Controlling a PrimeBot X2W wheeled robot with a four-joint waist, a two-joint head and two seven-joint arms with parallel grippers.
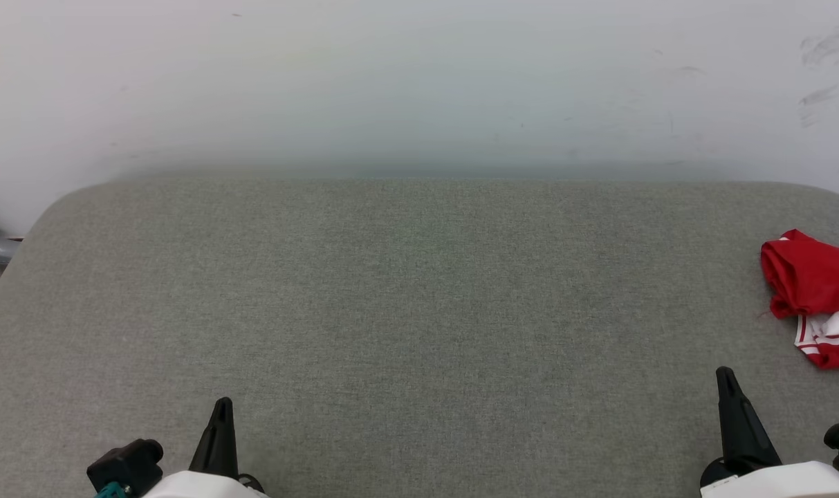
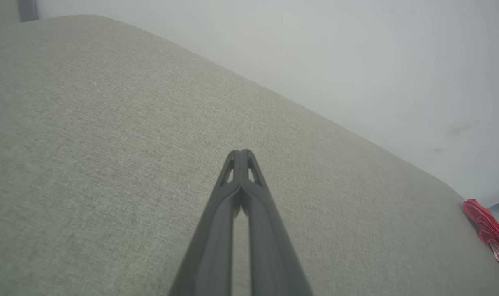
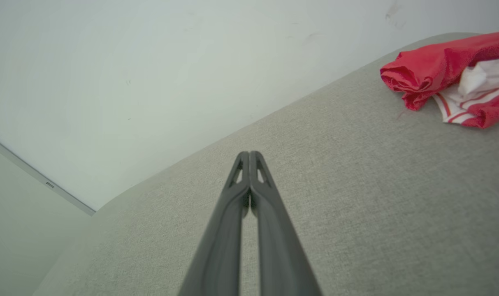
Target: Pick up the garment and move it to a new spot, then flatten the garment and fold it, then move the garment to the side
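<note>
While the garment (image 1: 810, 283) lies bunched at the right edge of the table (image 1: 419, 311), the left tool (image 1: 222, 408) and right tool (image 1: 725, 379) hover empty, fingers pressed together; a sideways reach with closed tips could push it off.

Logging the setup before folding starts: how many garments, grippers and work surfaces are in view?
Red-and-white garment: 1
Grippers: 2, the left gripper and the right gripper, both shut
Grey fabric-covered surface: 1
Total: 4
</note>
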